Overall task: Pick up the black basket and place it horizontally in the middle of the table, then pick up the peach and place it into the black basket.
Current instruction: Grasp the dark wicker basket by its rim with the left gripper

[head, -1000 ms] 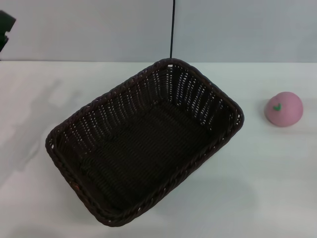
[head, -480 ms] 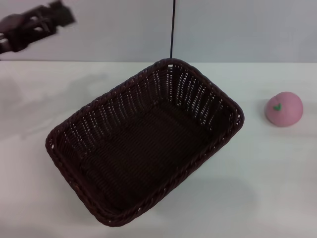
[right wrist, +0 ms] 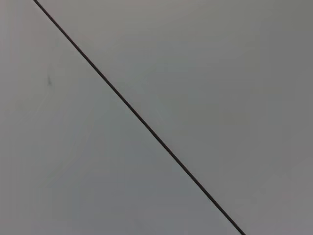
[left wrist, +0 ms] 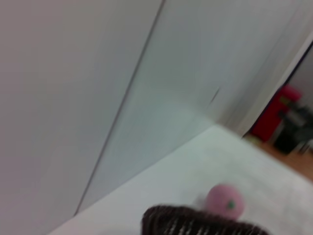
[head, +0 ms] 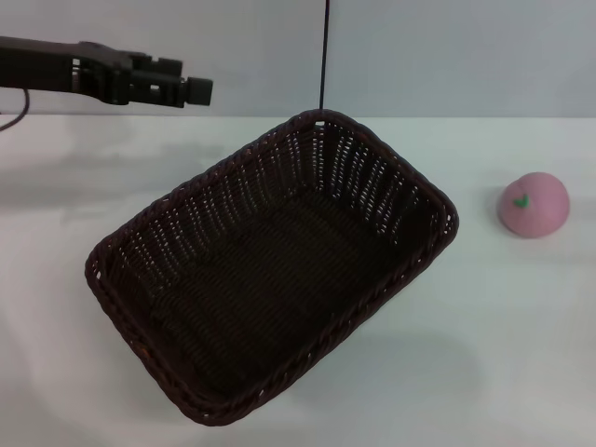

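Observation:
The black basket lies empty on the white table, turned diagonally, with one corner at the far edge and one at the near left. The peach sits on the table to the right of the basket, apart from it. My left gripper reaches in from the upper left and hangs in the air above the far left part of the table, short of the basket's far rim and touching nothing. The left wrist view shows the basket's rim with the peach beyond it. My right gripper is out of view.
A grey wall with a dark vertical seam stands behind the table's far edge. The right wrist view shows only this wall and seam. A red object stands far off past the table's end.
My left arm has swung in from the upper left corner and stretched to the right towards the basket's far side. The basket and the peach have not moved.

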Controlling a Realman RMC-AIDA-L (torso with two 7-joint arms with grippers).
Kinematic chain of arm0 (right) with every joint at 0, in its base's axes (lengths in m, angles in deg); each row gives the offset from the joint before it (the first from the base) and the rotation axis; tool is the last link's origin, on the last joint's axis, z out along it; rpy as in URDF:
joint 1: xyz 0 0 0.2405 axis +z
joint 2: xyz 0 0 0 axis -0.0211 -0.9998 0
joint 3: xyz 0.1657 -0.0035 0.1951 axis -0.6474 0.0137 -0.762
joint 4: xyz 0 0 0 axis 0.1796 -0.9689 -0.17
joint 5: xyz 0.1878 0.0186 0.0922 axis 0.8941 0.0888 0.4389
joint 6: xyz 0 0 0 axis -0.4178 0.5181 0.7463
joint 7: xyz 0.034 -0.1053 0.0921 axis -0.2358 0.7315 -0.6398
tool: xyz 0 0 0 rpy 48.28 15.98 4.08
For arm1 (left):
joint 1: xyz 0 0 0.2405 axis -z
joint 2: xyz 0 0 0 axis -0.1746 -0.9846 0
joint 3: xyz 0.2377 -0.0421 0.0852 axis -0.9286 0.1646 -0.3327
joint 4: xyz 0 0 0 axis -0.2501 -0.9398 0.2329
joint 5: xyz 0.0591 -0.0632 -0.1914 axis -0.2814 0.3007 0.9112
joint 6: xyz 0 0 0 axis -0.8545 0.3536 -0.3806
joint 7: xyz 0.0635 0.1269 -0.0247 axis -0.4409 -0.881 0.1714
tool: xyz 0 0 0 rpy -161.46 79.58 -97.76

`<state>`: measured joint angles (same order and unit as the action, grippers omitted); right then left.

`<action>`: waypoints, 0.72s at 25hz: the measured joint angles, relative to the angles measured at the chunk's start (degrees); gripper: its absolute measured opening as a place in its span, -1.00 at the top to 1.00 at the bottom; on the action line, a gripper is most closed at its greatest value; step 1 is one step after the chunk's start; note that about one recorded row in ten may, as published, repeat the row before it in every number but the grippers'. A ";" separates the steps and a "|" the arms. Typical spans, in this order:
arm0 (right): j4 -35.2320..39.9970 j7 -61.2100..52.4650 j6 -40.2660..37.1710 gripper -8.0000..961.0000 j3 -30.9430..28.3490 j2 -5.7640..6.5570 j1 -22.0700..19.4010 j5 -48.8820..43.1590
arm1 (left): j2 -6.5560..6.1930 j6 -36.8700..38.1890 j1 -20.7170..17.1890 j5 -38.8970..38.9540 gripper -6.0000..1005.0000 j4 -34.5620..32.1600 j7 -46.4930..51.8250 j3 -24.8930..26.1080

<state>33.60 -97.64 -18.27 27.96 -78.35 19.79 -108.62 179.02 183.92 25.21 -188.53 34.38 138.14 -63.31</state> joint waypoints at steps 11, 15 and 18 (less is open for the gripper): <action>-0.22 0.00 0.25 -0.46 0.00 -0.03 -0.49 0.00 | 3.28 4.75 5.39 -23.79 -0.64 -13.57 11.33 -0.50; -0.25 0.00 0.31 -0.46 0.01 -0.03 -0.42 0.00 | 4.85 6.31 7.61 -31.44 -0.64 -14.28 12.52 -0.93; -0.27 0.00 0.79 -0.46 0.00 -0.03 -0.37 0.00 | 6.16 6.73 8.44 -34.79 -0.64 -14.52 12.59 -1.33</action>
<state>33.33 -97.64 -17.48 27.96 -78.38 19.41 -108.62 185.18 190.65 33.65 -223.32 19.86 150.73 -64.64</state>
